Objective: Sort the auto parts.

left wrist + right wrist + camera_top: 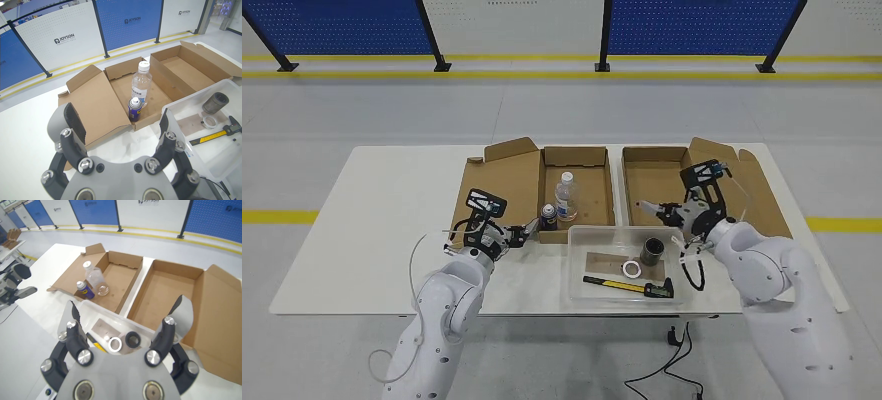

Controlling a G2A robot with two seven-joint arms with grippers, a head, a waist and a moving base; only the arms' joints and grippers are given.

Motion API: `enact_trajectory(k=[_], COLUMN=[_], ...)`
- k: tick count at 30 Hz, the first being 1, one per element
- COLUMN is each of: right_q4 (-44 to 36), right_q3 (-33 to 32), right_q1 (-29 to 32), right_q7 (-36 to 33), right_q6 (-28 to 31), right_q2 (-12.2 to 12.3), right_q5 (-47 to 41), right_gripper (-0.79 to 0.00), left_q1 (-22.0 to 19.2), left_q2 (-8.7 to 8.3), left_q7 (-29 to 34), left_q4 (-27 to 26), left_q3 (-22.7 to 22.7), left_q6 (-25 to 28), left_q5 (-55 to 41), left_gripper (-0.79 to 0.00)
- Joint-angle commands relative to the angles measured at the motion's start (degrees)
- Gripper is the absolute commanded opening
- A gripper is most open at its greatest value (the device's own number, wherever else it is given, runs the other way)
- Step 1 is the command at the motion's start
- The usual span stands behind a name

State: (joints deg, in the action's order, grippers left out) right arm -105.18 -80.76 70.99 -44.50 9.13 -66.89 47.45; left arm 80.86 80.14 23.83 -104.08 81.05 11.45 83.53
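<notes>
"While my left gripper (118, 111) and right gripper (126, 300) hung released, what sat where?"

"The left box (592, 195) held an upright bottle (565, 195) and spray can (548, 216); near the right box (657, 185), the clear bin (582, 285) held a caliper (627, 287), a metal sleeve (653, 249), a ring (631, 268)."

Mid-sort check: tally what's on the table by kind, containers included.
Cardboard boxes: 2
Clear plastic bin: 1
Clear bottle: 1
Spray can: 1
Dark metal cylinder: 1
Silver ring: 1
Digital caliper: 1
Total: 8
Tiny dark bits in the bin, too small to identify, left out.
</notes>
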Motion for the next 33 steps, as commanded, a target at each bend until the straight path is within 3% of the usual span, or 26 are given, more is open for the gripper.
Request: enact_trajectory(k=[1,14,16,28,33], right_q4=[-0.6,-9.5,-11.7,-12.0,-13.3], right_q3=[0.2,-2.4,-3.0,-3.2,-2.3], right_q1=[1.5,18.4,20.5,20.8,18.2], right_q7=[-0.7,2.5,2.5,2.6,0.4], right_q6=[-1.2,-9.5,-8.5,-8.2,-4.8], right_q2=[0.0,0.4,0.7,0.7,1.1], right_q5=[-2.2,-3.1,-1.1,-0.4,4.4], right_gripper=[0.000,0.000,0.000,0.000,0.000], left_q1=[0.0,0.0,0.0,0.0,0.0], left_q2=[0.00,0.00,0.00,0.00,0.00], left_q7=[0.0,0.0,0.0,0.0,0.0], left_q4=[0.0,0.0,0.0,0.0,0.0], left_q3=[0.0,0.0,0.0,0.0,0.0], left_q6=[0.0,0.0,0.0,0.0,0.0], left_q5=[0.0,0.0,0.0,0.0,0.0], left_gripper=[0.000,0.000,0.000,0.000,0.000])
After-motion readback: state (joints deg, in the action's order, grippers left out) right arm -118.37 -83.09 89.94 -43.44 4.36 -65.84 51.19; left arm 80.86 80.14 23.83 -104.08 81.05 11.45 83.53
